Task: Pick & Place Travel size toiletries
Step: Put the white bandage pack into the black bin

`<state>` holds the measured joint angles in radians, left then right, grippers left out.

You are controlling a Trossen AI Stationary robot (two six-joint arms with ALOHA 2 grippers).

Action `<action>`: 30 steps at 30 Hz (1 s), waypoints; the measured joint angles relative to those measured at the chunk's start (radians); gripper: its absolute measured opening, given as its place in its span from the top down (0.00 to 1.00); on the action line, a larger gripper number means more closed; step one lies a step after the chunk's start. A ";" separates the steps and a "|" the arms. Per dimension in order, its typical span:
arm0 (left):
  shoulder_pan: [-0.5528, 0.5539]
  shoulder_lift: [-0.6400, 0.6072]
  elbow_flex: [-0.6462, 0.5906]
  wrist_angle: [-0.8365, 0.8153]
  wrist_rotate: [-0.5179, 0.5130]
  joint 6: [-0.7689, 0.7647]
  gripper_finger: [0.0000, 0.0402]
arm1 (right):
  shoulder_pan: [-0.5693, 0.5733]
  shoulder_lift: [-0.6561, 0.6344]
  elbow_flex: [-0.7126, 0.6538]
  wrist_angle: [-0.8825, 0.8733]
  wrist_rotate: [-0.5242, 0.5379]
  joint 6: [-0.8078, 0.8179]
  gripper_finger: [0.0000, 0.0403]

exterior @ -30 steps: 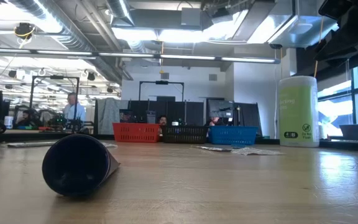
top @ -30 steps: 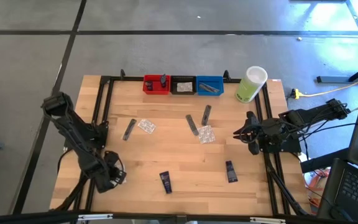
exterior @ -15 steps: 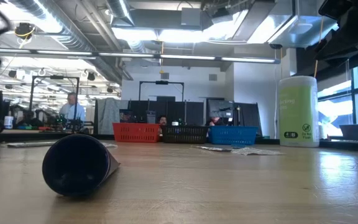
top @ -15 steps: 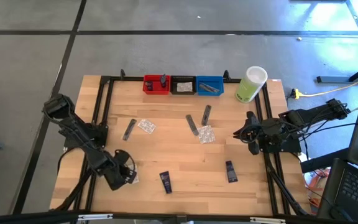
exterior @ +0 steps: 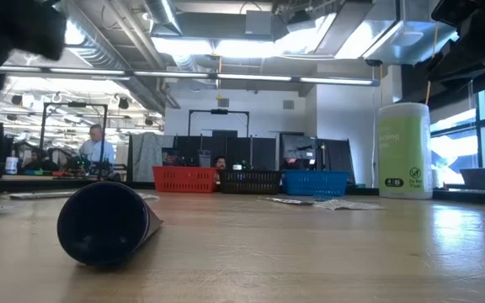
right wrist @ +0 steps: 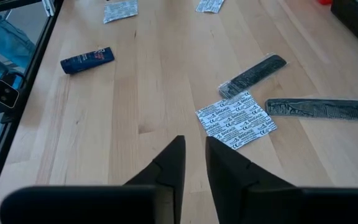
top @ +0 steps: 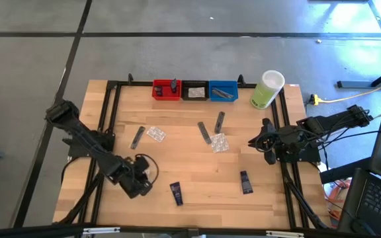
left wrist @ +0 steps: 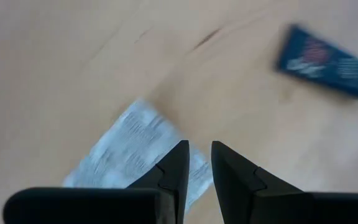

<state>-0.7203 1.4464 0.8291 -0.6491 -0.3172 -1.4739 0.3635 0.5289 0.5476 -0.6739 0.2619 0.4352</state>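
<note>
Your left gripper [top: 139, 177] sits low over the near left part of the table [top: 190, 165], its fingers [left wrist: 178, 163] drawn nearly together with only a thin gap, and they hold nothing. Just beneath them lies a clear packet [left wrist: 126, 155] with white contents; a navy tube [top: 176, 192] lies just beside, toward the middle. A second ago that arm was parked at the near left edge. It has swung inward since, and in the level view its dark bulk now fills the upper left corner. My reading: you are lining up on the packet, so the pick has begun but no grasp is made. With the gap this narrow, you would likely need to open before descending.

Your right gripper [top: 256, 141] waits at the right edge, fingers almost closed and empty, unchanged from the earlier frames. Ahead of it lie a printed packet [right wrist: 235, 121] and two wrapped combs [right wrist: 252, 76]. Another navy tube [top: 245, 182], a packet [top: 155, 133] and a wrapped comb remain loose. The red bin [top: 166, 90], black bin [top: 195, 90] and blue bin [top: 223, 91] at the far edge each already show something inside.
</note>
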 joint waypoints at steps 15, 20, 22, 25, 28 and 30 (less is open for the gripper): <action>0.197 0.009 0.026 0.284 0.223 0.689 0.65 | 0.000 0.000 0.000 0.000 0.000 0.000 0.75; 0.186 0.052 0.026 0.214 0.299 0.725 0.62 | 0.000 0.000 0.000 0.000 0.000 0.000 0.73; 0.180 0.067 0.026 0.207 0.303 0.656 0.64 | 0.000 0.000 0.000 0.000 0.000 0.000 0.72; 0.179 0.079 0.026 0.153 0.293 0.561 0.67 | 0.000 0.000 0.000 0.000 0.000 0.000 0.71; 0.178 0.080 0.026 0.067 0.277 0.429 0.71 | 0.000 0.000 0.000 0.000 0.000 0.000 0.69; 0.180 0.080 0.026 0.031 0.275 0.362 0.73 | 0.000 0.000 0.000 0.000 0.000 0.000 0.69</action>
<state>-0.5405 1.5269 0.8555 -0.6180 -0.0419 -1.1117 0.3637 0.5289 0.5476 -0.6738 0.2619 0.4354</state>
